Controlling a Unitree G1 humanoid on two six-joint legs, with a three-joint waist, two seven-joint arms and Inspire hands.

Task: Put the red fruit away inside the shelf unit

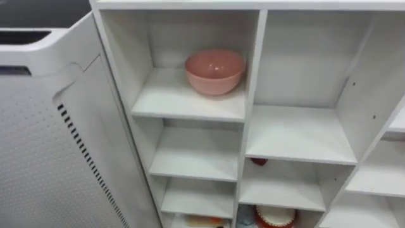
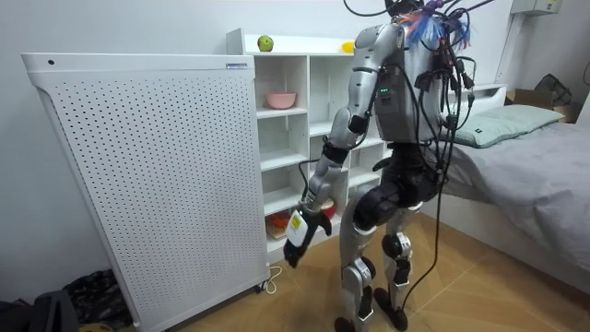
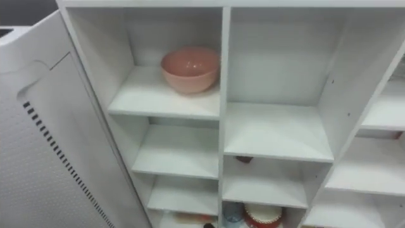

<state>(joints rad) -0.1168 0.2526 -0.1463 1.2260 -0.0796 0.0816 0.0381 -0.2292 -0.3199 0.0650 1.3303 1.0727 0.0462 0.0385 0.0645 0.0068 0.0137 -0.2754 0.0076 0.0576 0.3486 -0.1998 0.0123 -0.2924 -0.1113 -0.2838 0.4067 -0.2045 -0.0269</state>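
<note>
The white closet (image 1: 252, 95) stands right in front of me, its open shelves in both eye views. A pink bowl (image 1: 214, 71) sits on the top left shelf. In the room view a green apple (image 2: 265, 43) and a yellow fruit (image 2: 348, 46) lie on the closet's top. A small red thing (image 1: 259, 161) shows at the back of a lower shelf. My left hand (image 2: 300, 235) hangs low beside the bottom shelves, fingers relaxed and pointing down, holding nothing.
A tall white perforated panel (image 1: 50, 139) stands against the closet's left side. A red and white ruffled dish (image 1: 275, 217) and an orange item (image 1: 202, 221) sit on the bottom shelves. A bed (image 2: 535, 166) lies to my right at the room view's right.
</note>
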